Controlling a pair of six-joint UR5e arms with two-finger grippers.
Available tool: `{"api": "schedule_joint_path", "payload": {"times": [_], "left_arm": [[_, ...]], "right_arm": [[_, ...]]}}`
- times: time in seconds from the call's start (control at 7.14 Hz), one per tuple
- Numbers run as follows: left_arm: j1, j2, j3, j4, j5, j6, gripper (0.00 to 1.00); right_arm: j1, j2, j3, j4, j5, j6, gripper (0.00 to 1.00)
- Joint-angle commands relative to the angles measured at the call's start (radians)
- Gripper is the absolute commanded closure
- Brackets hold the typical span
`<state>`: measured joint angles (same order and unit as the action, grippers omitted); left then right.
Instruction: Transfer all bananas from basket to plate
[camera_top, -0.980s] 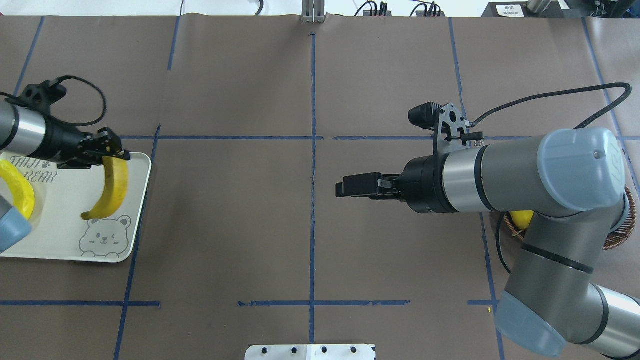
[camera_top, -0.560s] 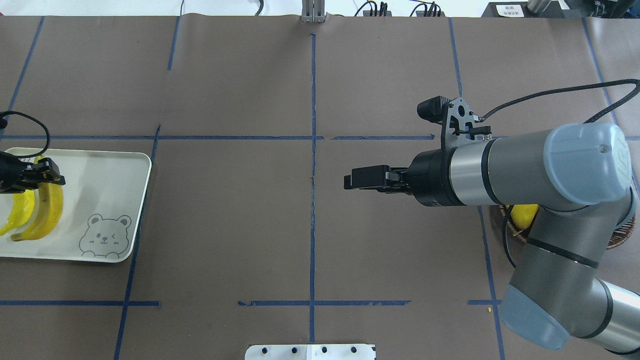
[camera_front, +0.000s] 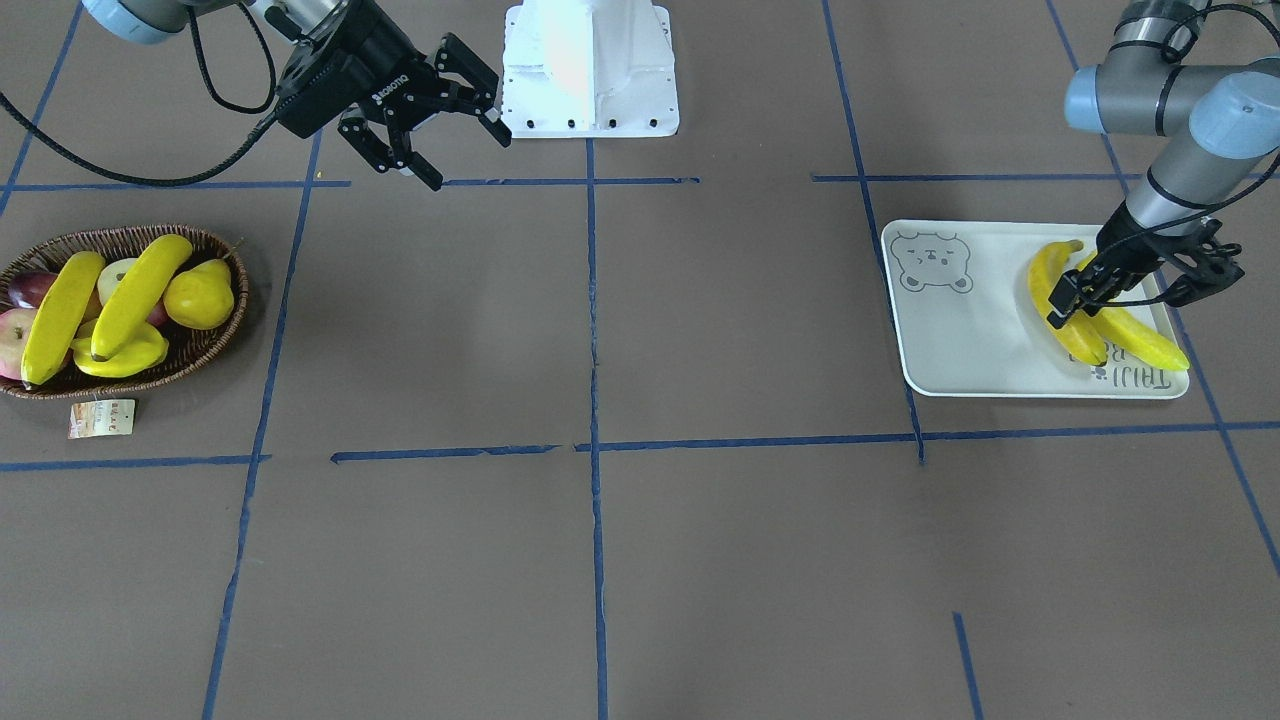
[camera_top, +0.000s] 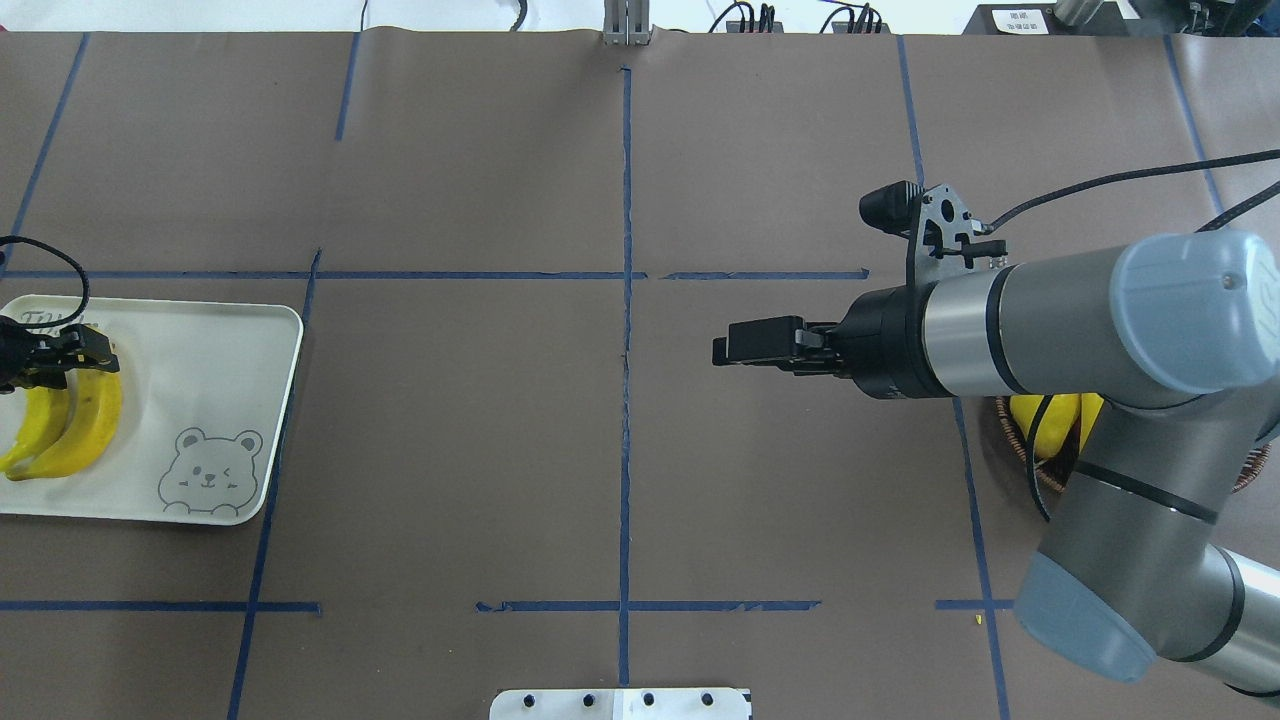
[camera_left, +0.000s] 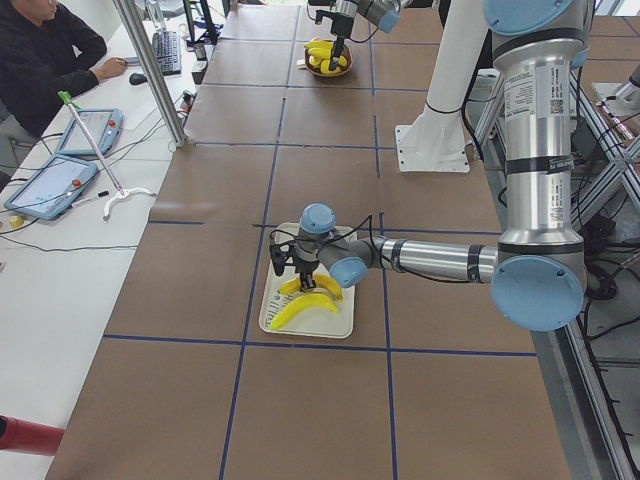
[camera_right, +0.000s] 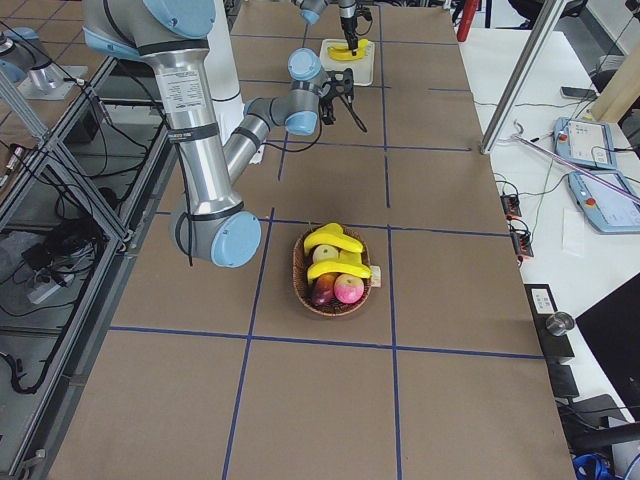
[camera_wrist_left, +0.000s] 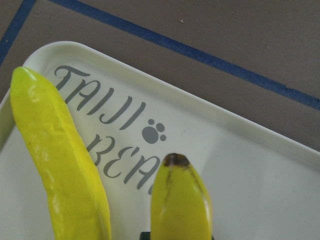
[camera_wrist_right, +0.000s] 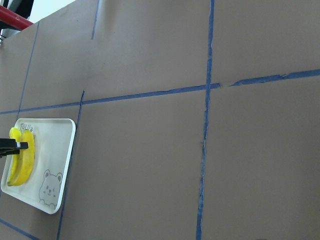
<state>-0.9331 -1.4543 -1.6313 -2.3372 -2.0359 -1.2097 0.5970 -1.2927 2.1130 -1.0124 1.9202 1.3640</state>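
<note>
My left gripper (camera_front: 1065, 300) is opening around the upper end of a banana (camera_top: 88, 425) that rests low on the white bear plate (camera_top: 200, 380), close beside a second banana (camera_top: 30, 430). The left wrist view shows the first banana's tip (camera_wrist_left: 180, 200) and the other banana (camera_wrist_left: 65, 165) over the grey lettering. My right gripper (camera_front: 440, 135) is open and empty, above the table between the midline and the wicker basket (camera_front: 205, 352). Two bananas (camera_front: 60, 315) (camera_front: 140, 295) lie in the basket. In the overhead view my right arm hides most of the basket (camera_top: 1022, 450).
The basket also holds a yellow pear (camera_front: 200, 295), a yellow starfruit (camera_front: 125, 360) and apples (camera_front: 15, 340). A paper tag (camera_front: 100, 418) lies in front of it. The robot's white base (camera_front: 590, 70) stands at the table's edge between the arms.
My left gripper carried its banana leftward across the plate and lowered it beside the other banana. My right gripper drew back to the right, toward the basket.
</note>
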Motion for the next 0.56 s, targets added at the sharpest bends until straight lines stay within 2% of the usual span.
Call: {"api": "schedule_joint_path", "payload": {"times": [0.0,0.14,0.42], "left_arm": [[-0.007,0.0,-0.028,0.004,-0.027,0.028,0.0],[-0.022,-0.003,-0.059,0.006,-0.091,0.028,0.0],[-0.13,-0.017,-0.145,0.059,-0.246,0.027,0.0]], "right_arm": [[0.064,-0.049,0.001,-0.002,0.061,-0.009,0.0],[0.128,-0.104,0.002,-0.002,0.113,-0.019,0.0],[0.222,-0.262,0.024,-0.002,0.161,-0.092,0.0]]}}
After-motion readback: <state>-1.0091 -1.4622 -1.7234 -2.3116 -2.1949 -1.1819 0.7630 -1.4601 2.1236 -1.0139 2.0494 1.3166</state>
